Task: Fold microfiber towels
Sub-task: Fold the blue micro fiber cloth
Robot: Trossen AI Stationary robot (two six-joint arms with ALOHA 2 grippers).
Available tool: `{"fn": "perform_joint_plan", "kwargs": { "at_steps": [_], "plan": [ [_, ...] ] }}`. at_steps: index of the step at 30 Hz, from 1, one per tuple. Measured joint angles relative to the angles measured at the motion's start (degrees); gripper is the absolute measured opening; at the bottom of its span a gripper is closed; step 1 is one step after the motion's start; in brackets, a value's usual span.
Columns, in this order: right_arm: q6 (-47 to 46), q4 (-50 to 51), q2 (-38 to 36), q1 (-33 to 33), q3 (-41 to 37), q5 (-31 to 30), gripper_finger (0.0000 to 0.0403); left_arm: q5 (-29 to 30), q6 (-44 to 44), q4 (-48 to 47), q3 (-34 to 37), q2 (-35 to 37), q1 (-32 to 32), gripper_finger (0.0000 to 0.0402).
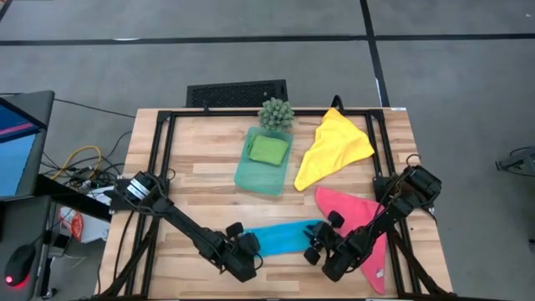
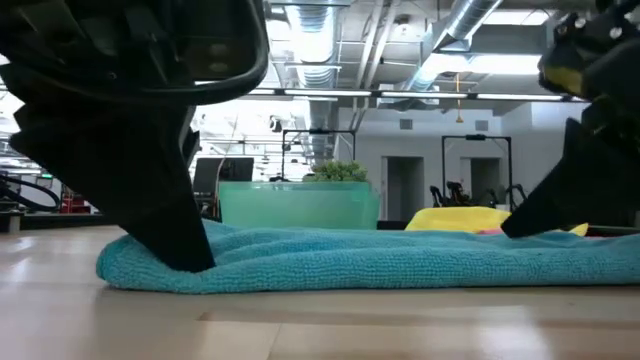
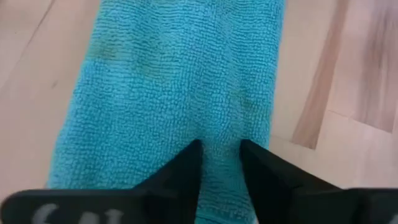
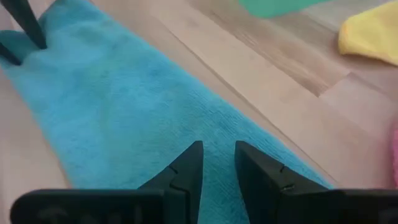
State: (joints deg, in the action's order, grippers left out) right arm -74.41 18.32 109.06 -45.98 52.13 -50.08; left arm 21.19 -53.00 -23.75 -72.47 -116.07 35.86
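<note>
The blue towel [image 1: 282, 237] lies on the table near its front edge, folded into a long strip running left to right. My left gripper [image 3: 221, 146] stands open over the strip's left end [image 1: 255, 244], with towel showing in the gap. My right gripper [image 4: 217, 146] stands open over the right end [image 1: 313, 238]. The pink towel [image 1: 355, 219] lies spread at the right, partly under my right arm. The yellow towel [image 1: 333, 150] lies crumpled at the far right. The folded green towel [image 1: 267, 150] rests in a teal tray [image 1: 251, 177]. My left gripper rests one fingertip [image 2: 188, 258] on the blue towel's left end [image 2: 150, 268], slanting down from the table's left. Nothing is pinched, and the towel lies flat on the table. My right gripper slants down over the towel's right end [image 4: 267, 155]; I cannot tell whether its fingertips touch it.
A small spiky green plant [image 1: 276, 113] stands behind the tray at the far edge. A black frame [image 1: 159, 159] runs around the tabletop. Bare wood [image 1: 201, 180] lies between the tray and my left arm.
</note>
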Motion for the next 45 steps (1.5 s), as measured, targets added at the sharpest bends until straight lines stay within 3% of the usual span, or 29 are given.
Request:
{"fn": "perform_joint_plan", "kwargs": {
  "at_steps": [9,17,20,24,27,33,40,45],
  "plan": [
    [-2.1,-3.9,-0.1,0.3,-3.9,3.1,0.0118,-1.1,0.9,-7.8,0.0,4.1,-0.9,0.0189],
    [-2.1,-5.6,-0.1,0.4,-4.1,3.4,0.0118,-1.9,-0.8,-15.3,0.0,7.5,-0.8,0.022],
    [-2.1,-5.5,-0.1,0.4,-4.1,3.3,0.0118,3.7,-3.8,-15.6,0.0,10.5,-0.6,0.0221],
    [-2.1,-5.5,-0.1,0.4,-4.1,3.3,0.0118,19.7,-13.2,-14.7,0.0,11.9,0.9,0.022],
    [-2.1,-5.5,-0.1,0.4,-4.1,3.3,0.0118,24.3,-16.6,-12.1,0.2,10.0,1.5,0.0209],
    [-2.1,-5.5,-0.1,0.4,-4.1,3.4,0.0118,18.7,-14.5,-6.4,0.4,3.0,2.0,0.0151],
    [-2.4,-5.5,-0.1,0.4,-4.1,3.5,0.0118,17.2,-16.4,-7.3,0.4,-1.7,1.4,0.007],
    [-10.5,-0.6,-5.2,-0.3,-4.1,6.9,0.0118,16.3,-15.1,-7.4,0.3,-2.0,1.3,0.0039]
  ]
}}
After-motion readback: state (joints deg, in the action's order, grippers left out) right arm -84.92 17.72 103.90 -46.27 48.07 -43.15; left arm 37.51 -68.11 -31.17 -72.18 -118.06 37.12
